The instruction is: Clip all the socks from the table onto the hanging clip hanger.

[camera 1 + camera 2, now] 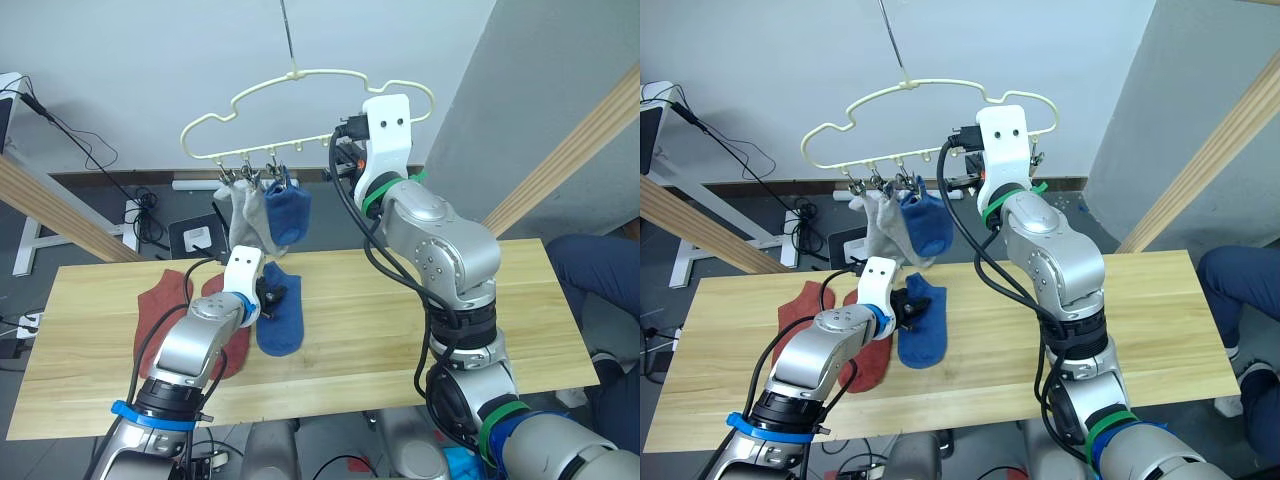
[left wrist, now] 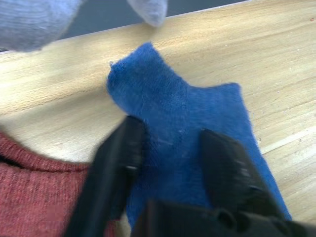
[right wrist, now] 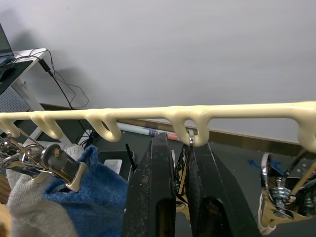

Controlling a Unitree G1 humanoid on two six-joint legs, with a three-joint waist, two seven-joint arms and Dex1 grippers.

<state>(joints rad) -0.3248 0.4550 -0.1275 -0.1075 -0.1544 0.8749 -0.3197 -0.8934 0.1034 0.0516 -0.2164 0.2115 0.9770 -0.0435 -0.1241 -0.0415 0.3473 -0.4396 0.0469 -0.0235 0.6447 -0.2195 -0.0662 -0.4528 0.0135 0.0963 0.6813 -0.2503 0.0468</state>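
My left gripper (image 2: 170, 143) stood with its two black fingers apart, straddling the flat blue ankle sock (image 2: 187, 133) on the pale-yellow plank table (image 1: 400, 330). My left wrist view showed what my head views could not: one finger (image 2: 116, 163) sat at the sock's edge next to the rust-red ribbed sock (image 2: 29, 192), the other (image 2: 227, 168) pressed on blue fabric, and nothing was gripped between them.

My head views gave the layout. The blue sock lay with its long axis running roughly 12 to 6 o'clock on the tabletop, its narrower end toward the far edge. Two rust-red socks (image 1: 165, 305) lay just beside it at 9 o'clock, slightly apart from each other.

The pale yellow cloud-outlined wire clip hanger (image 1: 300, 110) hung from its thin metal hook above the table's far edge, its long axis running 9 to 3 o'clock. Two light grey socks (image 1: 245, 215) and a second blue sock (image 1: 290, 215) dangled from clips at its left end, toes pointing down.

My right gripper (image 3: 180, 177) was raised at the hanger's lower bar. My right wrist view showed its fingers nearly together around a small metal clip (image 3: 190, 140) hanging from a loop; I could not tell whether they actually pinched it.
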